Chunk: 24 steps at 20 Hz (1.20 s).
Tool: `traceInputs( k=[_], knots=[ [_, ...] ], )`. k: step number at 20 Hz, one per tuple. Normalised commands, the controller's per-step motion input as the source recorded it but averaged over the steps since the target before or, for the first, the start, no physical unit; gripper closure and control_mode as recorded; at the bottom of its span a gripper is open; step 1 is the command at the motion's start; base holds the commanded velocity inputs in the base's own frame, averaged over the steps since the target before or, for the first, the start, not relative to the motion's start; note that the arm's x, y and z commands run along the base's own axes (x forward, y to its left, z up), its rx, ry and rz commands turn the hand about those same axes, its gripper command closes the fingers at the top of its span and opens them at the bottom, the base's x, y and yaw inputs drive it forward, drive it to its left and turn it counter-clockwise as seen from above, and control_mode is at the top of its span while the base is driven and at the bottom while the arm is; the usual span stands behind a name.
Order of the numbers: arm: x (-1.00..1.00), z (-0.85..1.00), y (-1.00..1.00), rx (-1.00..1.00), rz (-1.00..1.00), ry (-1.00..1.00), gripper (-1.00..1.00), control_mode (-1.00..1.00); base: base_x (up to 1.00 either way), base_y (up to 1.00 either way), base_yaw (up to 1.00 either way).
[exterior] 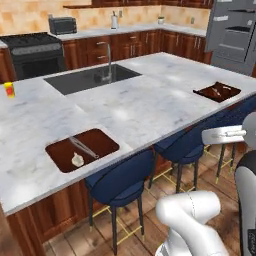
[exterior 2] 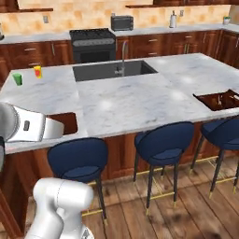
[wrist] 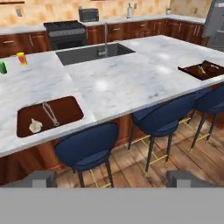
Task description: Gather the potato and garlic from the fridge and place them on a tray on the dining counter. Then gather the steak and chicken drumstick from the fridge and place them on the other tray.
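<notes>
- Since the garlic (wrist: pixel 35 126) already lies on the left tray (wrist: pixel 65 114), beside a pair of tongs (wrist: pixel 50 113), we judge the potato comes next, so we should turn toward the fridge (exterior: pixel 234 30), far right.
- Our hand (wrist: pixel 112 178) is wide open and empty, back from the dining counter (wrist: pixel 122 83).
- Blue stools (wrist: pixel 87 146) line the near edge; the right tray (wrist: pixel 202 70) already has some food on it.

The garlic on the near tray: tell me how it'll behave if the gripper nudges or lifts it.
The garlic looks small and rounded with a pointed top, so a nudge would probably roll it across the tray. Being tiny, it is likely light. Tongs lie beside it and might get bumped.
</notes>
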Motion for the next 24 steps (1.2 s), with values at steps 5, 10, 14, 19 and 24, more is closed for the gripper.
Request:
traceInputs(
  k=[5, 10, 14, 19, 24],
  knots=[
    [0.00, 0.00, 0.00, 0.00, 0.00, 0.00, -1.00, 1.00, 0.18, -0.92, -0.65],
    [0.00, 0.00, 0.00, 0.00, 0.00, 0.00, -1.00, 1.00, 0.29, -1.00, -0.52],
    [0.00, 0.00, 0.00, 0.00, 0.00, 0.00, -1.00, 1.00, 0.19, -1.00, -0.53],
    [0.00, 0.00, 0.00, 0.00, 0.00, 0.00, -1.00, 1.00, 0.78, -0.99, -0.36],
    [0.00, 0.00, 0.00, 0.00, 0.00, 0.00, -1.00, 1.00, 1.00, -0.90, -0.26]
  ],
)
